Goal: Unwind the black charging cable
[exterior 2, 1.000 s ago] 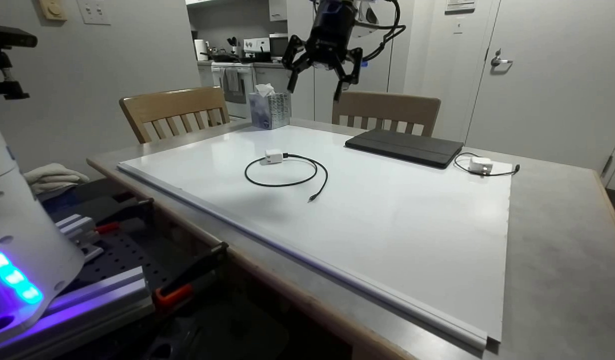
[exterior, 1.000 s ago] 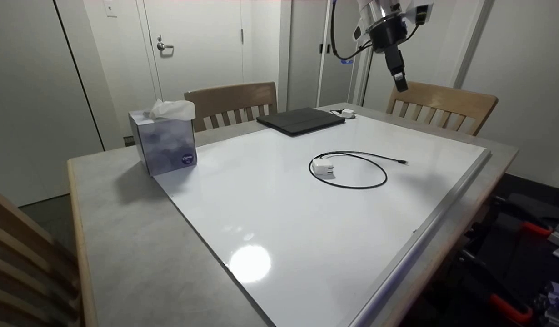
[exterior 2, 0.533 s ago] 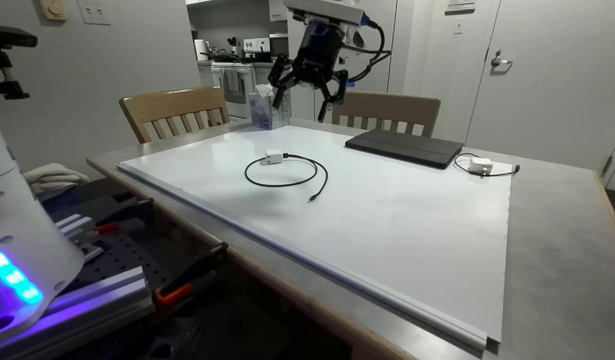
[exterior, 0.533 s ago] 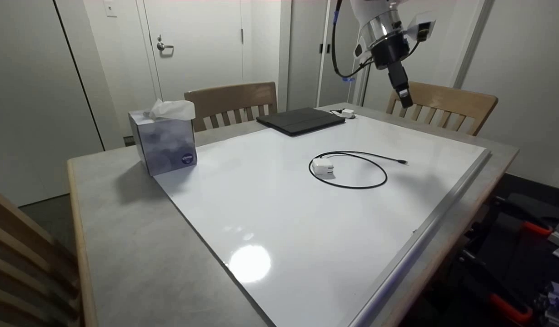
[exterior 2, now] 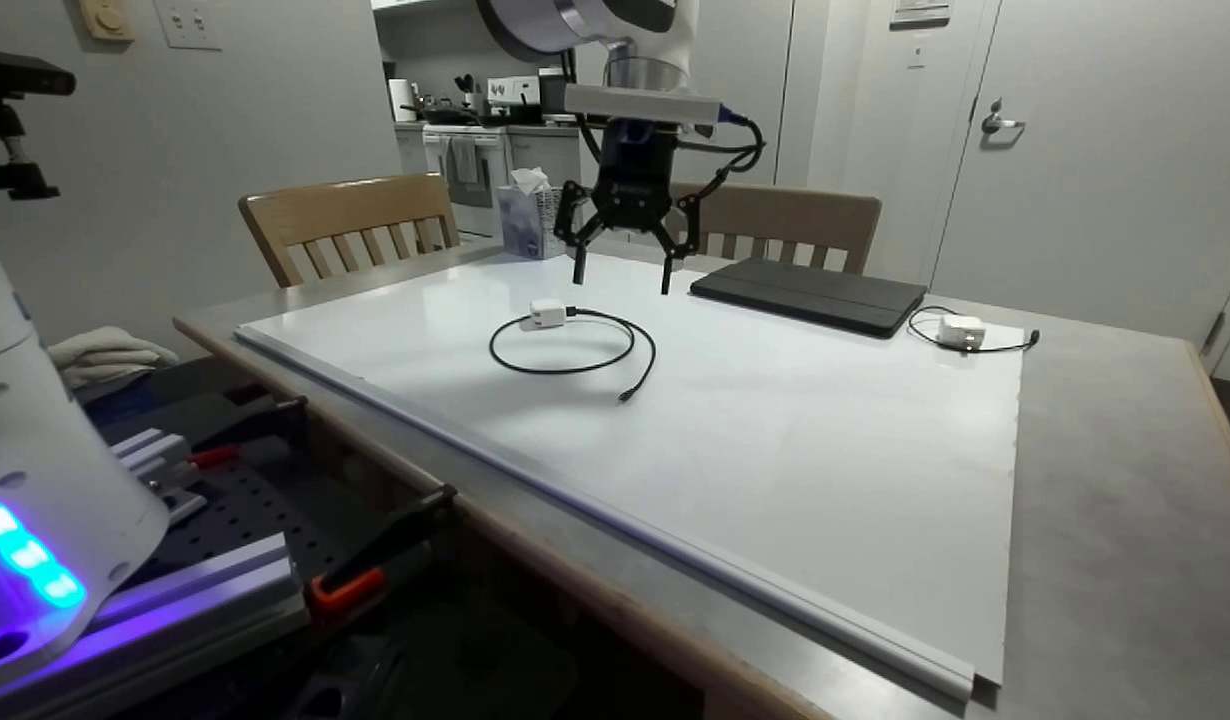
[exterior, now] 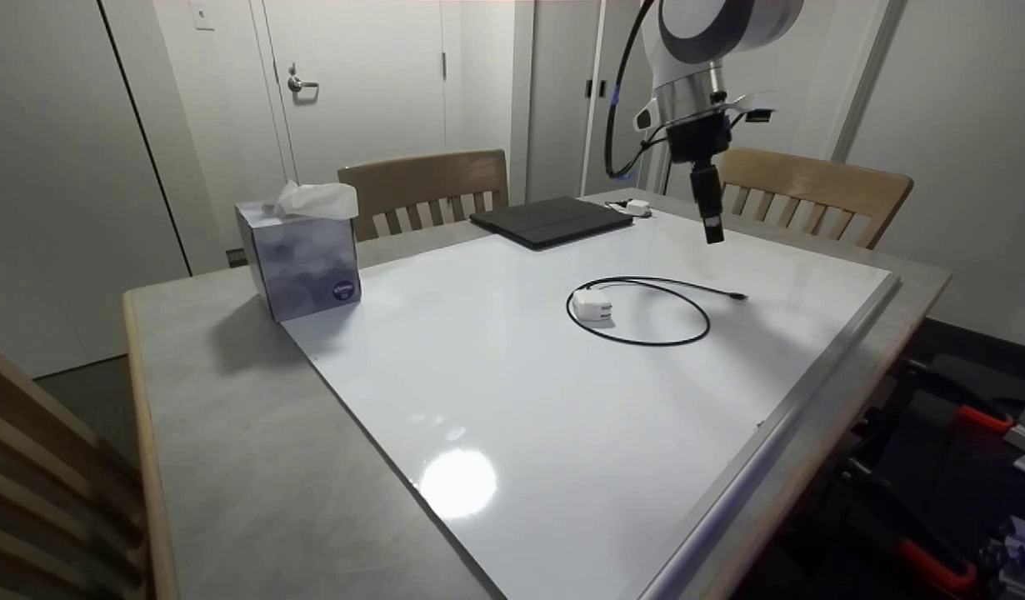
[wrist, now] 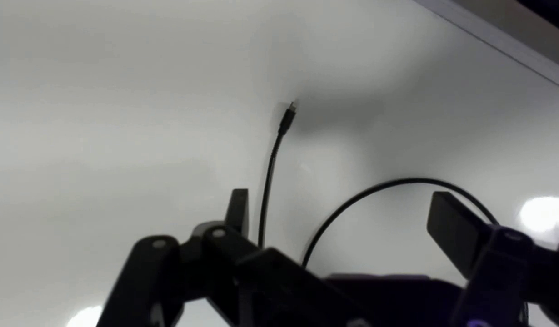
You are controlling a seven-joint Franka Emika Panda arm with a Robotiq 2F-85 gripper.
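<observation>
Both exterior views slant down across the surface; the wrist view, nearer, faces it past the claw.

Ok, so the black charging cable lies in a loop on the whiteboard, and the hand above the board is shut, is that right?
Not quite: the hand is open. An exterior view shows its fingers standing well apart. The rest holds: the black charging cable lies in a loop on the whiteboard, and the hand is above it.
</observation>
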